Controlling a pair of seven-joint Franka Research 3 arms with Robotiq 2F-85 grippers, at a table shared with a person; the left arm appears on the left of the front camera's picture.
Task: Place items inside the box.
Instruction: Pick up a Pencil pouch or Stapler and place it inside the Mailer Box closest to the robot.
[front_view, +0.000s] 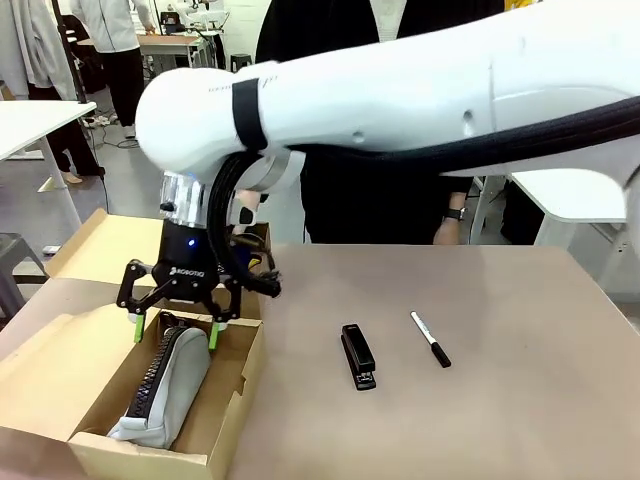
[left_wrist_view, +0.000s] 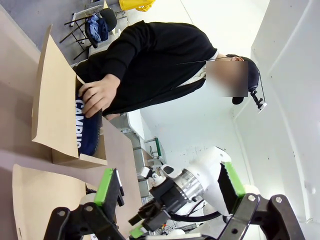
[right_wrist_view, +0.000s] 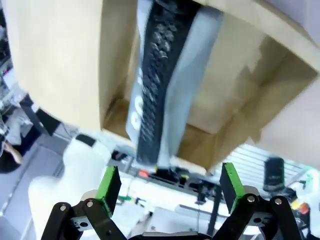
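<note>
Cardboard box (front_view: 243, 385) is sitting directly beneath the right gripper (front_view: 175, 326), whose jaws are standing wide apart, gripping nothing. The grey pencil case (front_view: 170, 385) is lying inside the box just below its fingertips. The black stapler (front_view: 358, 356) and the marker (front_view: 430, 339) are lying on the table (front_view: 520, 400), well off to that gripper's side.

From the left wrist, the left gripper (left_wrist_view: 169, 184) is spreading fully open and is empty. Far ahead of it a person's hand (left_wrist_view: 97, 95) is resting on the navy pencil case (left_wrist_view: 86, 127), which seems to be lying in the box.

From the right wrist, the grey pencil case is lying straight ahead of the open fingers.
</note>
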